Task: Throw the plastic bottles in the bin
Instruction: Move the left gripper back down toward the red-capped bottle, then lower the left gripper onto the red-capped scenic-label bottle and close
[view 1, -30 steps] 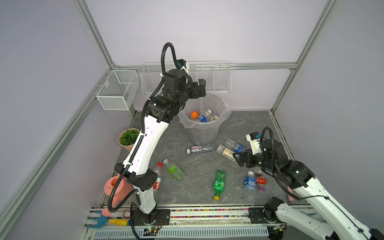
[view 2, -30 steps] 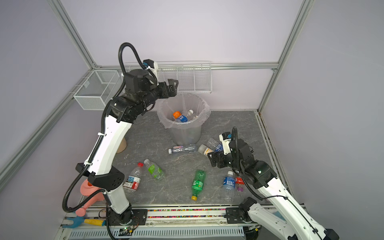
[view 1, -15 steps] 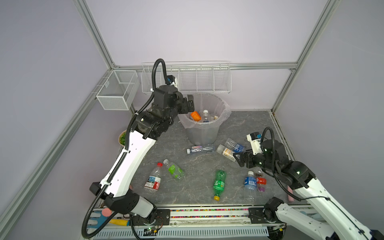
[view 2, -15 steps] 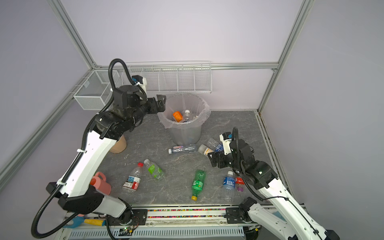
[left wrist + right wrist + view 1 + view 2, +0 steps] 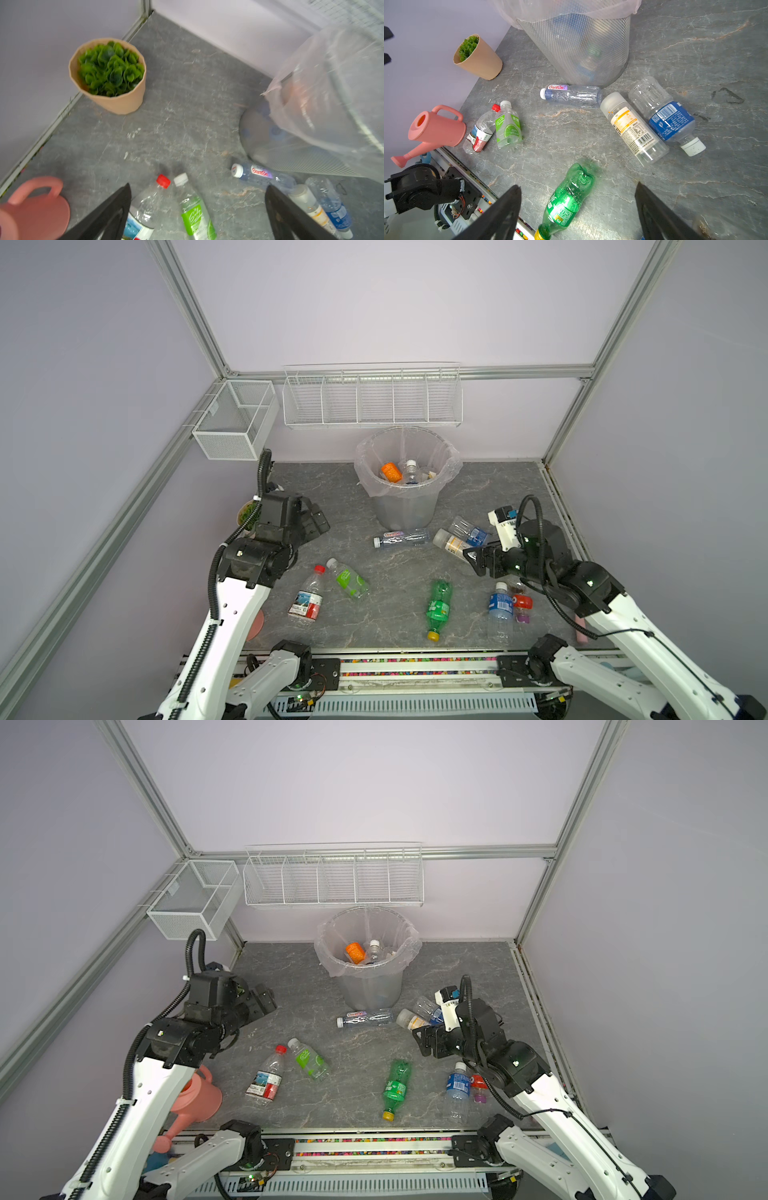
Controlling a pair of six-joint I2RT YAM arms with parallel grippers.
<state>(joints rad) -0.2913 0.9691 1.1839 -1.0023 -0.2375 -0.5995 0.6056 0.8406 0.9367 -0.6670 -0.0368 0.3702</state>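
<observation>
The grey bin (image 5: 405,506) with its clear bag stands at the back and holds an orange bottle (image 5: 390,472) and a clear one. Several plastic bottles lie on the floor: a red-capped one (image 5: 309,597), a lime-labelled one (image 5: 349,578), a clear one (image 5: 401,537) by the bin's foot, an orange-labelled one (image 5: 451,541), a blue-labelled one (image 5: 668,118) and a green one (image 5: 438,608). My left gripper (image 5: 316,522) hangs open above the floor left of the bin, empty. My right gripper (image 5: 473,568) is open and empty, above the green bottle (image 5: 569,199).
A tan pot with a green plant (image 5: 110,76) stands by the left wall, and a pink watering can (image 5: 195,1100) sits at the front left. White wire baskets (image 5: 372,398) hang on the walls above the bin. Two more bottles (image 5: 498,605) lie under my right arm.
My left arm has swung down and to the left, from over the bin's rim to well above the floor. The right arm has not moved.
</observation>
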